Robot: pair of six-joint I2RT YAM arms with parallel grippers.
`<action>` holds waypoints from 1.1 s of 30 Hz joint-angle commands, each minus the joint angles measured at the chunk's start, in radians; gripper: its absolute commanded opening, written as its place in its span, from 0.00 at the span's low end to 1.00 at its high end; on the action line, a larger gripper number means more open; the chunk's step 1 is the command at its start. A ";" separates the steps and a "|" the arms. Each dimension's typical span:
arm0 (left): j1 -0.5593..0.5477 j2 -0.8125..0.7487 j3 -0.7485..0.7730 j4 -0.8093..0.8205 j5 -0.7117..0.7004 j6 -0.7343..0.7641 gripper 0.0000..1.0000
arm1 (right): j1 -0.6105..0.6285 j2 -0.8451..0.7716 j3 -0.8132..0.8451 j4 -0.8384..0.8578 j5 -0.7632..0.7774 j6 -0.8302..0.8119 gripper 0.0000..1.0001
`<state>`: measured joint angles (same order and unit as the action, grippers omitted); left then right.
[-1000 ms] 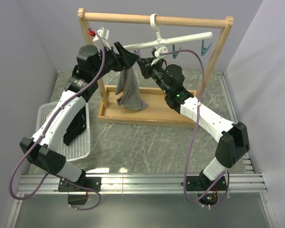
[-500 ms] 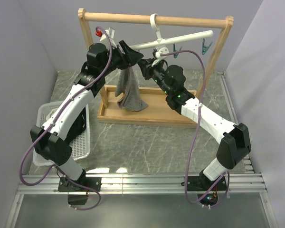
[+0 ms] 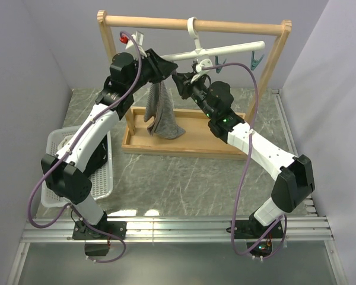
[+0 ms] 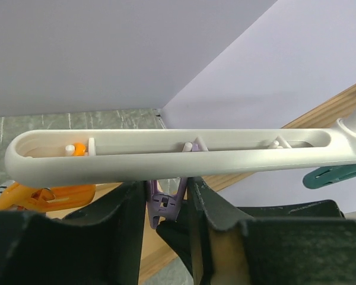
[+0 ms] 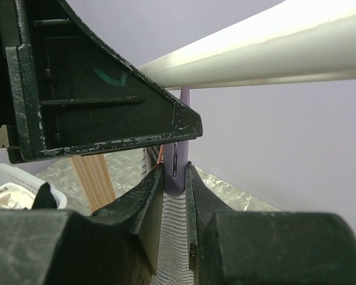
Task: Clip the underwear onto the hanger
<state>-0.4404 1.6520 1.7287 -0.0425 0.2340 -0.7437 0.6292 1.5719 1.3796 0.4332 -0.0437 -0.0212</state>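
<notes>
We see the hanger (image 3: 225, 50) hooked on the wooden frame (image 3: 160, 22), its long bar running crosswise to both arms. The left pincer (image 4: 166, 205) grasps the purple clip (image 4: 165, 209) just under the bar, jaws against both its sides. Directly below, the right pincer (image 5: 175, 184) is clenched on the clip's lower end. We judge the cloth must go straight up into the clip. The underwear is thin, grey and finely striped, bunched narrow, dangling limp above the frame's base.
</notes>
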 commanded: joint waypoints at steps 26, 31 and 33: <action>-0.004 -0.017 0.026 0.061 -0.002 -0.016 0.00 | -0.026 -0.119 -0.185 0.119 -0.071 -0.082 0.46; -0.006 -0.020 0.012 0.064 0.002 -0.019 0.00 | -0.026 -0.053 -0.079 0.108 -0.047 -0.089 0.47; -0.007 -0.021 0.009 0.067 0.007 -0.017 0.00 | -0.026 -0.033 -0.054 0.104 -0.042 -0.086 0.47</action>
<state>-0.4438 1.6524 1.7294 -0.0345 0.2375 -0.7464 0.6079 1.5173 1.2503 0.4934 -0.1158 -0.0948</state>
